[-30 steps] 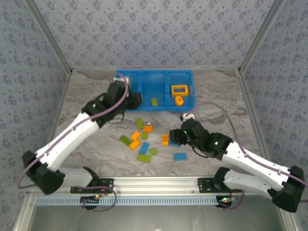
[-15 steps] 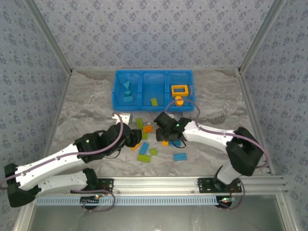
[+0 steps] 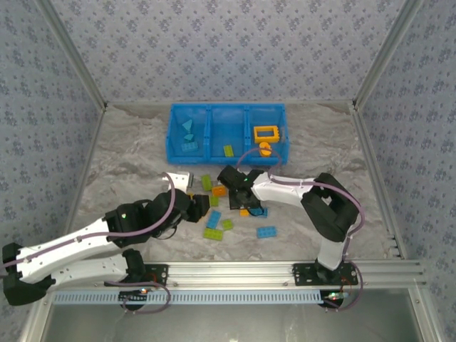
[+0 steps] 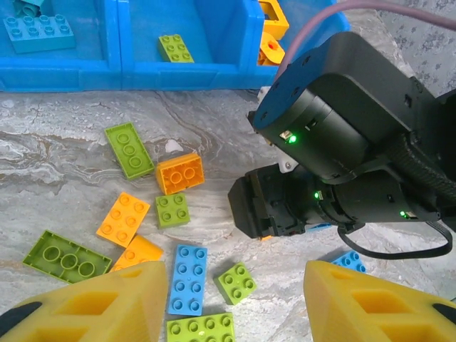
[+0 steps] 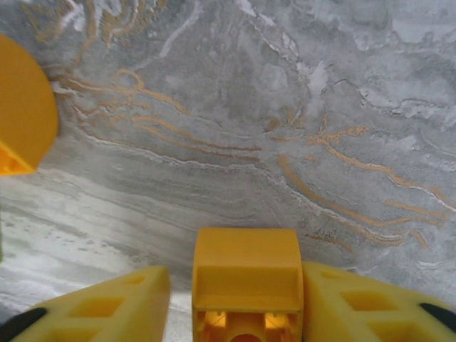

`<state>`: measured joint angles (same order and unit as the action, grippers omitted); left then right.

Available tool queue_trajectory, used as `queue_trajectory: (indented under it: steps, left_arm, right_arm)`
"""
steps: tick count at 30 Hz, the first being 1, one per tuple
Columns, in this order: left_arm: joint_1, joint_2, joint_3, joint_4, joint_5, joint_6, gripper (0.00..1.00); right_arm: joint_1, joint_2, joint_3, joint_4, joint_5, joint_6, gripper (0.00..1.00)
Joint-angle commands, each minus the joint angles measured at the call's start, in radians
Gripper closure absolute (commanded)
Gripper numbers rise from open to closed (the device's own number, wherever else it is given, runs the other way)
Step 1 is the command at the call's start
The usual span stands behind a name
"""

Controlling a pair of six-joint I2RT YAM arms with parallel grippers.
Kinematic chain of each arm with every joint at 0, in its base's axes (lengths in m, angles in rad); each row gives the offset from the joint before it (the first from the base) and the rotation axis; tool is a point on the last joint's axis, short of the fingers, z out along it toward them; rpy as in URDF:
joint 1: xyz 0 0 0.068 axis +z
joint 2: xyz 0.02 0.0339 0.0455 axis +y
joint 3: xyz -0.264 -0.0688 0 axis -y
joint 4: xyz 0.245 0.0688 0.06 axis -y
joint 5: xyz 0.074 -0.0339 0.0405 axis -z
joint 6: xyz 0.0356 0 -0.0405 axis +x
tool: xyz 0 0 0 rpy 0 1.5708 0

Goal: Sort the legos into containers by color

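Loose legos lie mid-table: green (image 3: 206, 182), orange (image 3: 219, 190), blue (image 3: 266, 231). The blue bin's containers (image 3: 228, 106) hold teal pieces (image 3: 187, 135) on the left, a green one (image 3: 228, 150) in the middle and an orange frame (image 3: 266, 132) on the right. My left gripper (image 4: 235, 271) hangs open over a small green lego (image 4: 236, 283) and a blue one (image 4: 187, 278). My right gripper (image 5: 236, 267) straddles an orange lego (image 5: 246, 285). The right finger (image 5: 356, 299) lies against that lego, and a narrow gap separates it from the left finger (image 5: 107, 306).
The right gripper's black body (image 4: 335, 142) sits close in front of my left gripper. Around it lie a green plate (image 4: 128, 149), an orange block (image 4: 179, 173) and a long green lego (image 4: 68, 256). The bin's front wall (image 4: 142, 75) stands beyond them.
The left arm swung back from the bin to the loose pile. The right arm reached left into the pile, and its jaws narrowed around the orange lego.
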<state>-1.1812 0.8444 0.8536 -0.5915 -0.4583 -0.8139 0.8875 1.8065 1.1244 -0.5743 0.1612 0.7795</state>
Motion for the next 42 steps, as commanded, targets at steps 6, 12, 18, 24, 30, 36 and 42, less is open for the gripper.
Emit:
queue_trajectory:
  steps: [6,12,18,24,30,36,42]
  left_arm:
    - [-0.010,-0.007,0.004,0.026,-0.022,0.000,0.47]
    - [-0.009,0.036,0.028,0.077,-0.023,0.024,0.47]
    - [-0.008,0.120,0.064,0.172,-0.042,0.064,0.47]
    - [0.005,0.184,0.128,0.187,-0.024,0.096,0.46]
    - [0.006,0.203,0.152,0.215,-0.009,0.124,0.46]
    - [0.006,0.236,0.200,0.236,-0.002,0.141,0.46]
    - [0.006,0.267,0.221,0.239,0.020,0.147,0.46]
  right_arm:
    - [0.012,-0.049,0.022,-0.045,0.080,0.009,0.73]
    - [-0.044,-0.242,0.101,-0.145,0.203,-0.076,0.75]
    - [-0.258,-0.291,0.121,-0.062,0.145,-0.274,0.74]
    - [-0.485,-0.140,0.193,0.176,-0.165,-0.416,0.75]
    - [-0.558,0.120,0.407,0.147,-0.353,-0.470,0.75]
    - [-0.576,0.232,0.480,0.124,-0.360,-0.418,0.73]
    - [-0.580,0.271,0.500,0.116,-0.370,-0.402,0.64]
